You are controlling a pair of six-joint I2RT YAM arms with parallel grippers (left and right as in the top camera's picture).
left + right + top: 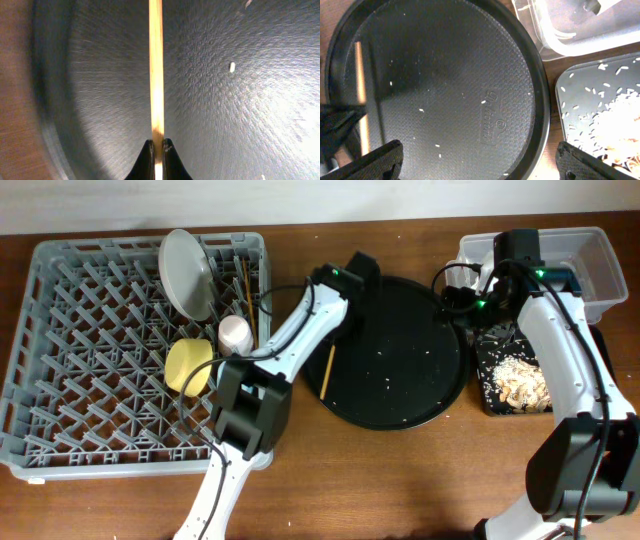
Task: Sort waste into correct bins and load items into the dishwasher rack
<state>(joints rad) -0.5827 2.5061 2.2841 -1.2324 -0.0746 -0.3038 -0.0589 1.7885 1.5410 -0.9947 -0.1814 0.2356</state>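
My left gripper [335,342] is shut on one wooden chopstick [326,372] over the left part of the large round black tray [400,395]. The left wrist view shows the chopstick [156,65] pinched between the fingertips [156,146]. A second chopstick [245,285] stands in the grey dishwasher rack [60,370] with the grey-green plate [187,272], the yellow bowl [188,365] and the pink cup [236,333]. My right gripper [452,300] is open and empty [477,155] above the round tray's right edge. Food scraps [520,380] lie in the black rectangular tray [485,395]. The light blue cup is out of view.
The clear tub [600,250] stands at the back right, next to the black rectangular tray [562,95]. Small white grains are scattered on the round tray [470,60]. The held chopstick [359,70] shows at its left in the right wrist view.
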